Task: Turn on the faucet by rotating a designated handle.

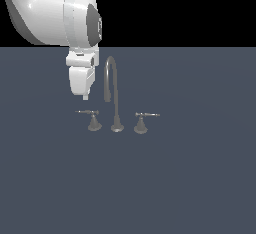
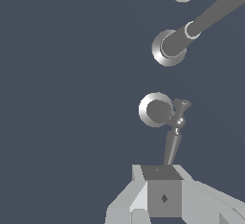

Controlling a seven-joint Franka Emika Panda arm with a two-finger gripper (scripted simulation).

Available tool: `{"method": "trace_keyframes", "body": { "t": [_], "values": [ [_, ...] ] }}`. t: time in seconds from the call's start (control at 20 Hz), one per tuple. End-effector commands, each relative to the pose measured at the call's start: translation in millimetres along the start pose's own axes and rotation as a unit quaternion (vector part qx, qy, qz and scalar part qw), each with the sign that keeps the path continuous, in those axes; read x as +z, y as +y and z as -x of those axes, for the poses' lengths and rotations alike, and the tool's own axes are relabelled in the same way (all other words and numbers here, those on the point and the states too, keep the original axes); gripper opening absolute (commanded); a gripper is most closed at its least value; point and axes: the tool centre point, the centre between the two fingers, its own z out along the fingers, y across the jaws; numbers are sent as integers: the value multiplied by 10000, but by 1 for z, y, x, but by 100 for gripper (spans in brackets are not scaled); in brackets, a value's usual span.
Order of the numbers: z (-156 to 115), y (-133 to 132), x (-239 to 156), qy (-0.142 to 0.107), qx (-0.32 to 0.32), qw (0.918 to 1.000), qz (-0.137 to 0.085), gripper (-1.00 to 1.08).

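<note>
1. We see the handle (image 1: 88, 113) standing on the tabletop (image 1: 190, 183), at the exterior view's left of the faucet (image 1: 115, 95) spout.
2. Our gripper (image 1: 85, 97) hangs just above the handle's rod, apart from it.
3. We cannot tell whether its fingers are spread.

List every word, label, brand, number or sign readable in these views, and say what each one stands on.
None: no readable text in either view.
The faucet, its left handle and the twin lever are plain grey metal.
The arm's white shell and the gripper carry no lettering.
A small dark diamond mark on the finger in the wrist view is a shape, not a character.
</note>
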Motion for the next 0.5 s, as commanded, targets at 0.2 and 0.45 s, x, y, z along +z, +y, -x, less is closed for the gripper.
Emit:
{"method": "trace_keyframes", "body": {
  "t": [0.2, 0.45],
  "values": [
    [1, -12, 37, 307, 578, 9977, -158, -100],
    [1, -16, 52, 442, 807, 9955, -246, -100]
  ]
}}
